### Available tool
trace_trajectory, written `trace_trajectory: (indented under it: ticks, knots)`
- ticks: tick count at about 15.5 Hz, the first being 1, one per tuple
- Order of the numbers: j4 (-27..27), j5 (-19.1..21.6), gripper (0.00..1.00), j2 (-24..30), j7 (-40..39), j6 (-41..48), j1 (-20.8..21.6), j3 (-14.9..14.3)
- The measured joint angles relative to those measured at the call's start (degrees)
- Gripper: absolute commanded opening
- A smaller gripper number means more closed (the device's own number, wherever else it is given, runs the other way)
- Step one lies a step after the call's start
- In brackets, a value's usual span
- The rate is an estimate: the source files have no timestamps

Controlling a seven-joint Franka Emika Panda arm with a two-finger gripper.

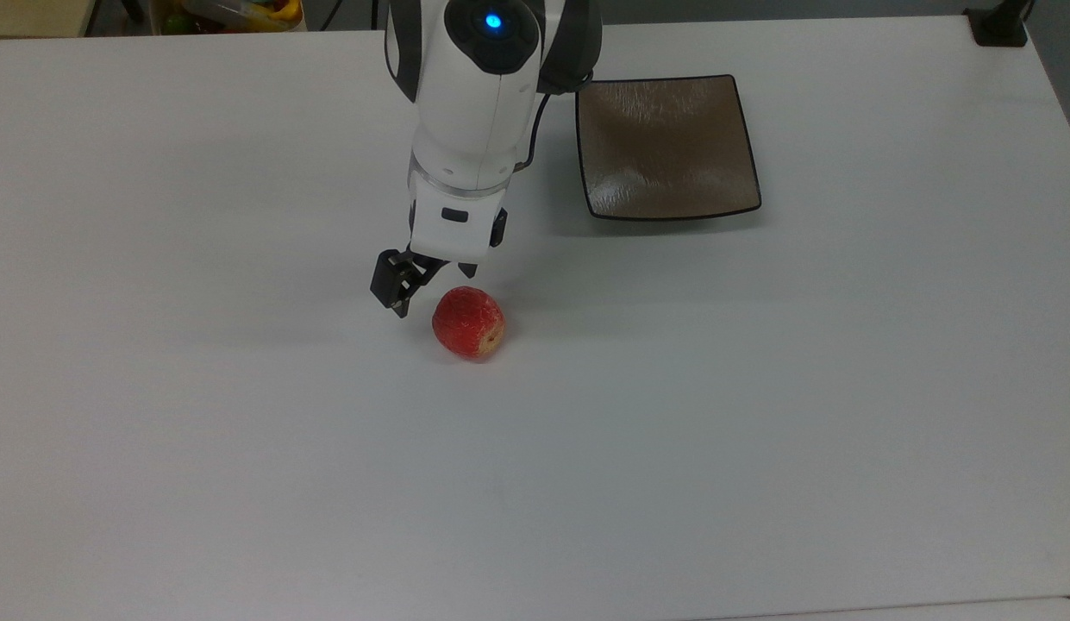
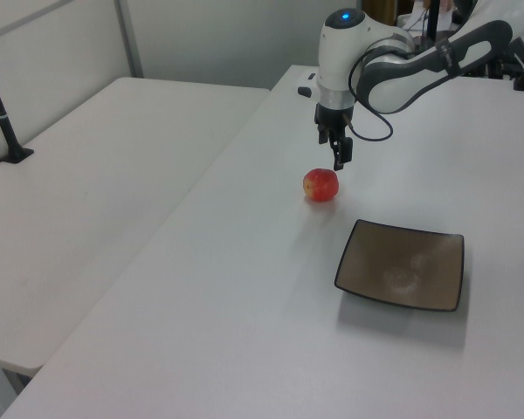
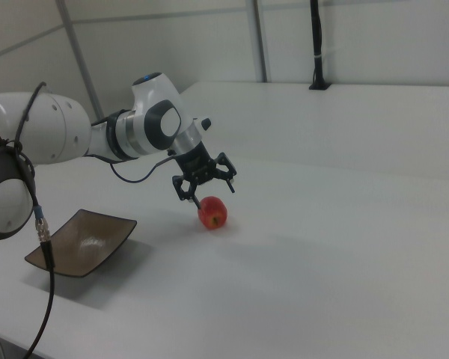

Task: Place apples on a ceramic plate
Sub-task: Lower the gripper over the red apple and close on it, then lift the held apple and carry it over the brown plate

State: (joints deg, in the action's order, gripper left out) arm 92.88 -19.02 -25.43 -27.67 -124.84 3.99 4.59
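A wide, matte white table (image 1: 759, 414) carries the scene. The red apple (image 1: 468, 322) sits on its bare surface near the middle, well apart from the square brown ceramic plate (image 1: 666, 147) at two o'clock from it in the top view. The hand (image 3: 207, 184) hovers just above the apple with its fingers spread wide, holding nothing. In the left view a second white table (image 2: 96, 183) stands alongside, before pale grey wall panels (image 2: 201, 35).

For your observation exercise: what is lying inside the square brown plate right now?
Nothing lies in the ceramic plate; its glossy inner surface is bare. The apple sits on the table apart from it, with the open gripper just above.
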Motion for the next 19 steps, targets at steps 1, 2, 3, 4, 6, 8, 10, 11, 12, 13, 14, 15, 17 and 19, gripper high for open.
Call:
trace_trajectory:
  ticks: [1,2,3,4,6,8,10,11,12,13,14,15,17,19]
  knots:
    - [0.0,0.0,1.0,0.0,0.0,0.0,0.1,0.2]
    - [0.0,0.0,1.0,-0.1,0.0,0.0,0.1,0.4]
    - [0.0,0.0,1.0,-0.1,0.0,0.0,0.2,0.6]
    - [0.0,0.0,1.0,-0.2,0.0,0.0,0.3,0.7]
    - [0.0,-0.2,1.0,-0.8,0.0,0.0,0.8,0.7]
    - [0.0,-1.1,1.0,-1.7,0.0,-0.3,1.0,0.8]
    - [-0.1,-1.8,1.0,-2.6,0.0,-1.1,1.0,0.8]
    - [-0.2,-2.0,0.97,-3.0,0.0,-1.5,1.0,0.8]
    - [-0.6,-2.2,0.83,-3.5,0.0,-1.8,1.0,0.8]
    - [-1.0,-2.4,0.53,-3.9,0.0,-1.8,1.0,0.8]
    - [-1.4,-2.9,0.39,-4.3,0.0,-1.8,1.0,0.8]
    - [-1.6,-3.3,0.39,-4.7,0.0,-2.1,0.9,0.8]
    - [-1.9,-3.4,0.39,-5.2,0.1,-3.6,0.8,0.8]
    - [-2.1,-3.4,0.39,-5.3,0.4,-4.2,0.8,0.7]
